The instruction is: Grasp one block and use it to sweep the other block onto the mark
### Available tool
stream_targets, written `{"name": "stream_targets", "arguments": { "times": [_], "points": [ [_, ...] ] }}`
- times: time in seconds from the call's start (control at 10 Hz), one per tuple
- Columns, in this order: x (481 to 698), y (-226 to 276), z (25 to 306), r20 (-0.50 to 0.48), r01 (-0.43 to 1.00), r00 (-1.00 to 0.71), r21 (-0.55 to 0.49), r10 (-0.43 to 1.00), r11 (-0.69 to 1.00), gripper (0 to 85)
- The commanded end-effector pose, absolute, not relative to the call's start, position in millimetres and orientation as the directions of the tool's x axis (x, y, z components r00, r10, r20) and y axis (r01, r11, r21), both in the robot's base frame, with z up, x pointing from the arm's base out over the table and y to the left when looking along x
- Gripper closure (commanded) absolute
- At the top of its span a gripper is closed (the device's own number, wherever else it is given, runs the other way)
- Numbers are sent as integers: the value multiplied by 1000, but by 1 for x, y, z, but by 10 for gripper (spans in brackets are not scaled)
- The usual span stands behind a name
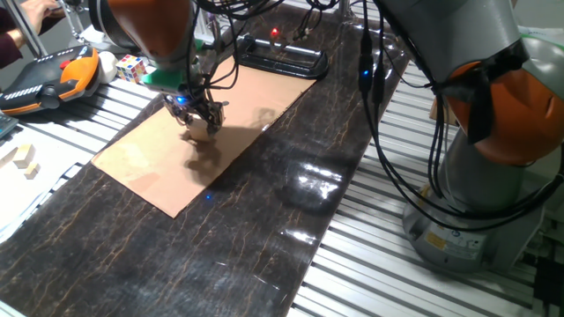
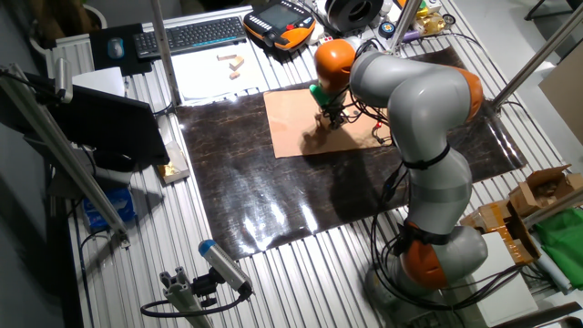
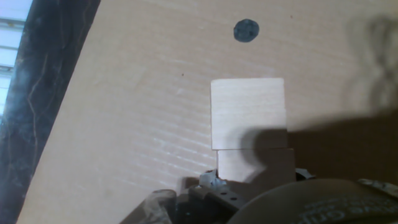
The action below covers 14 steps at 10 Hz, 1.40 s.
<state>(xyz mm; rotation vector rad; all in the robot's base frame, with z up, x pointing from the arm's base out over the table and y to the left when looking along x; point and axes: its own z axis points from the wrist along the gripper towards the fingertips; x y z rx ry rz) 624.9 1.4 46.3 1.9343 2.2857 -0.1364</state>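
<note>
In the hand view two pale wooden blocks lie on the brown cardboard sheet (image 3: 124,124). The near block (image 3: 239,167) sits between my jaws at the bottom edge. The far block (image 3: 248,112) touches its front face. The mark (image 3: 246,30), a small black dot, lies beyond the far block, about one block length away and in line with it. My gripper (image 3: 249,180) is shut on the near block and low on the sheet. In one fixed view the gripper (image 1: 201,121) stands over the sheet (image 1: 159,172). In the other fixed view it (image 2: 330,118) hides both blocks.
A multicoloured puzzle cube (image 1: 132,67) and an orange-black pendant (image 1: 53,75) lie beyond the sheet's far left. Three spare wooden blocks (image 1: 22,158) rest on paper at the left. A black tray (image 1: 280,60) sits behind the sheet. Cables hang from the arm at the right.
</note>
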Motion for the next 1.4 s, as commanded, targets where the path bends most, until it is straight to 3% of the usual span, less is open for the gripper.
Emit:
{"name": "stream_targets", "arguments": {
  "times": [0.0,1.3],
  "points": [
    [625,0,46,-172,986,-160,23,972,167,843],
    [624,-20,46,-178,984,-169,25,969,177,843]
  ]
}}
